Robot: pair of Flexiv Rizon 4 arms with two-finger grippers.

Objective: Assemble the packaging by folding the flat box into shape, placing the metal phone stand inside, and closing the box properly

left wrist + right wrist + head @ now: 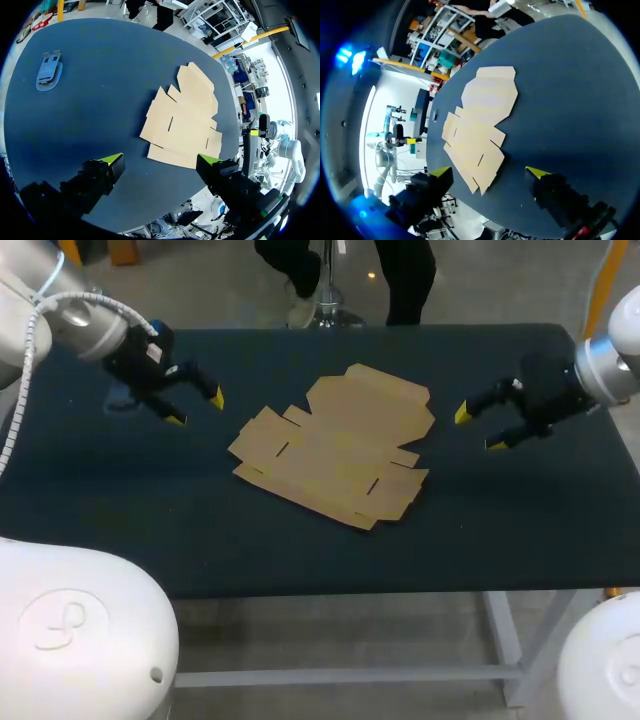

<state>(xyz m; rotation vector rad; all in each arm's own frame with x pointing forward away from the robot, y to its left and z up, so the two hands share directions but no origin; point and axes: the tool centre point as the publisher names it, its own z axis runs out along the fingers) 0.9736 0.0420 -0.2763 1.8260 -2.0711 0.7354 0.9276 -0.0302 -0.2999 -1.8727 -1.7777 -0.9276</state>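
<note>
Head view shows the dark blue table (120, 530) with the flat brown cardboard box blank (335, 445) lying unfolded at its middle, all flaps spread out and pressed to the surface. The left arm's black gripper with yellow tips (196, 408) hangs above the table well to the left of the box, its jaws spread wide and grasping nothing. The right arm's matching gripper (479, 429) hangs just off the box's right edge, likewise released and empty. Neither touches the cardboard.

In the left wrist view the box (182, 117) lies ahead of the parted fingers (161, 160). The small grey-blue metal phone stand (49, 72) rests flat on the table, well apart from the box on its left side. In the right wrist view the box (480, 120) lies ahead of that gripper's spread fingers (488, 172).
</note>
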